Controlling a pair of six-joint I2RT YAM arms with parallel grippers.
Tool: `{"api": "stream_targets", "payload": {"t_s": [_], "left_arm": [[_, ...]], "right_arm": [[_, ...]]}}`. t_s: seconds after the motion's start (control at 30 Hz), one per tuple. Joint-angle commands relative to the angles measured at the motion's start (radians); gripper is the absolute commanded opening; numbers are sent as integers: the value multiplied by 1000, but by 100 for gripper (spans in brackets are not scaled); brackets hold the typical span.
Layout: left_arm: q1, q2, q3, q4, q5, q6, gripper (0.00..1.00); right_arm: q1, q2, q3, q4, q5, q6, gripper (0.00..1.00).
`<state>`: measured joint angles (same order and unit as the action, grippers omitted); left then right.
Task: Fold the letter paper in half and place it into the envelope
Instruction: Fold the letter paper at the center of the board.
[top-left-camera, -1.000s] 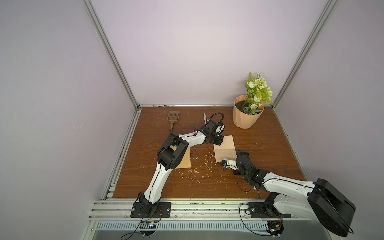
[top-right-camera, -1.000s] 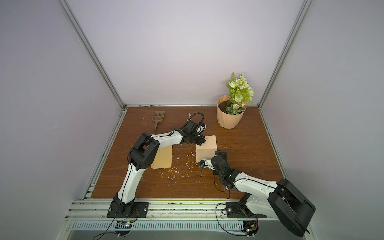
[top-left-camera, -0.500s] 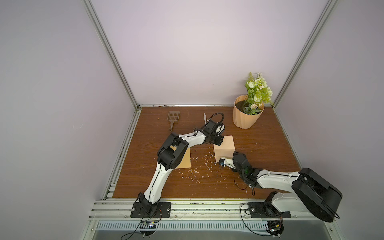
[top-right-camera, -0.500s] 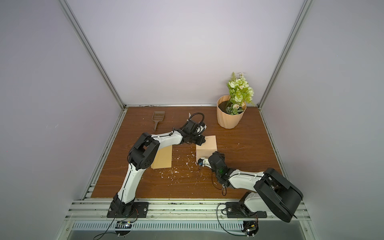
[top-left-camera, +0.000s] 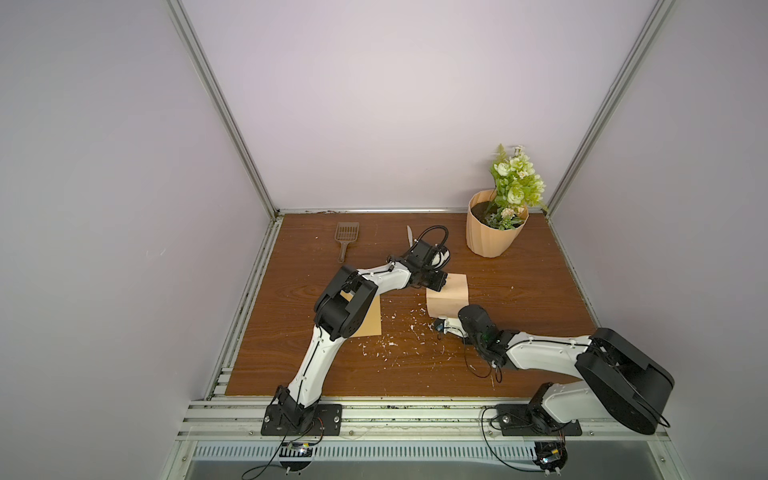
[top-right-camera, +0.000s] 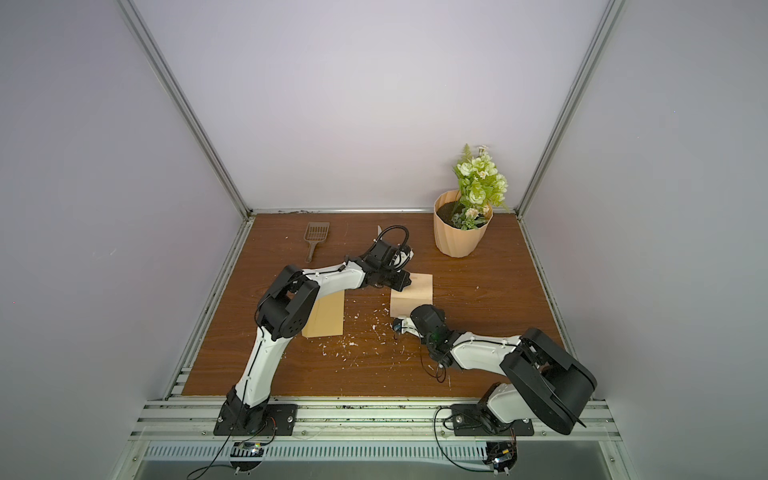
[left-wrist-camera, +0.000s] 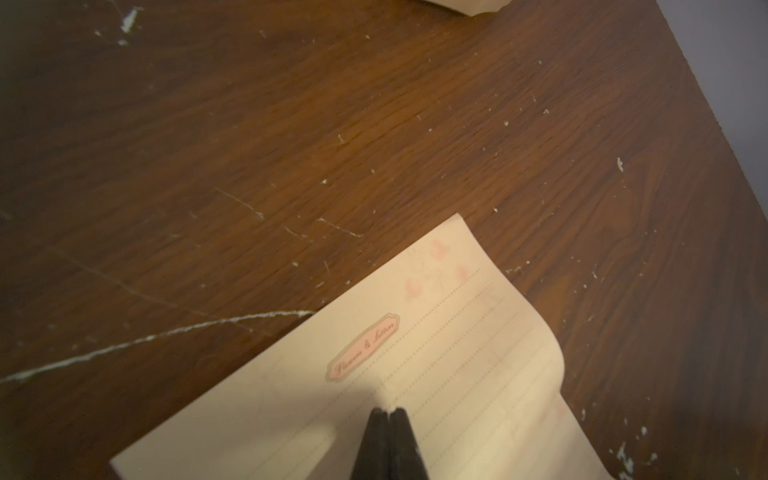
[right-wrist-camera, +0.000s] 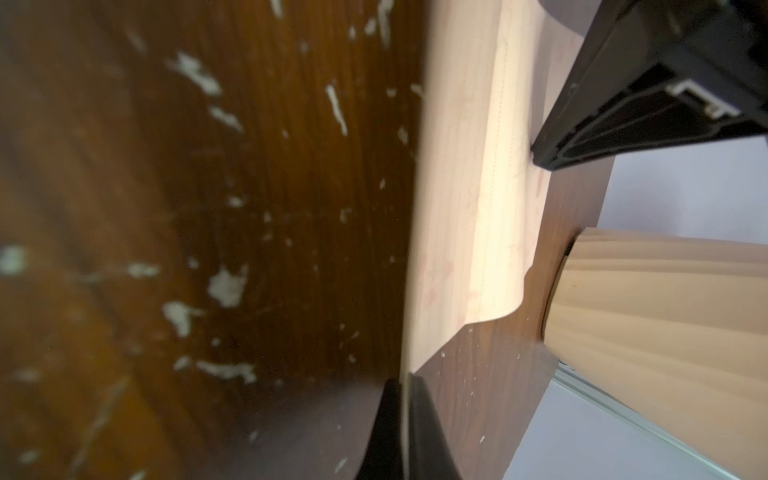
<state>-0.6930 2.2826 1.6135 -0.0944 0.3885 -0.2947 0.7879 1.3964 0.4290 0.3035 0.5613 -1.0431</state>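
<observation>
Letter paper (top-left-camera: 448, 298) sits mid-table on the wood table (top-left-camera: 523, 307), pale vs the dark grain. R gripper (right-wrist-camera: 404, 384) is clamped on its near edge: wrist view shows the thin sheet running right btwn the 2 dark fingers, that edge lifted off the wood. L gripper (left-wrist-camera: 388, 412) is at the far side, jaws pressed together, tips down on the lined face near the pink label (left-wrist-camera: 363, 348). Envelope (top-left-camera: 372, 322) lies flat, well apart on the L side, partly under the L arm's elbow. Flower pot (top-left-camera: 494, 239) stands in the far R corner, brown scoop (top-left-camera: 345, 241) far L, white flecks (top-left-camera: 388, 343) scattered btwn the 2 papers.
</observation>
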Motion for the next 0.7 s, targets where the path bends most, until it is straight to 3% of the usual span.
{"api": "stream_targets", "payload": {"t_s": [0.0,0.1,0.2,0.5,0.67], "left_arm": [[-7,19,-13,-122,4,7,15],[-7,-17,15,-115,15,-16,36],[-6,-66,41,-88,3,-41,47],[46,-206,38,-39,-48,-53,50],[81,-273,-8,-36,-67,-35,46]], "right_arm": [[13,-13,78,-152,-84,72,0],[32,-6,138,-323,-146,120,0],[47,19,217,-510,-240,190,0],[55,108,413,-856,-503,341,0],[53,179,518,-984,-617,376,0]]}}
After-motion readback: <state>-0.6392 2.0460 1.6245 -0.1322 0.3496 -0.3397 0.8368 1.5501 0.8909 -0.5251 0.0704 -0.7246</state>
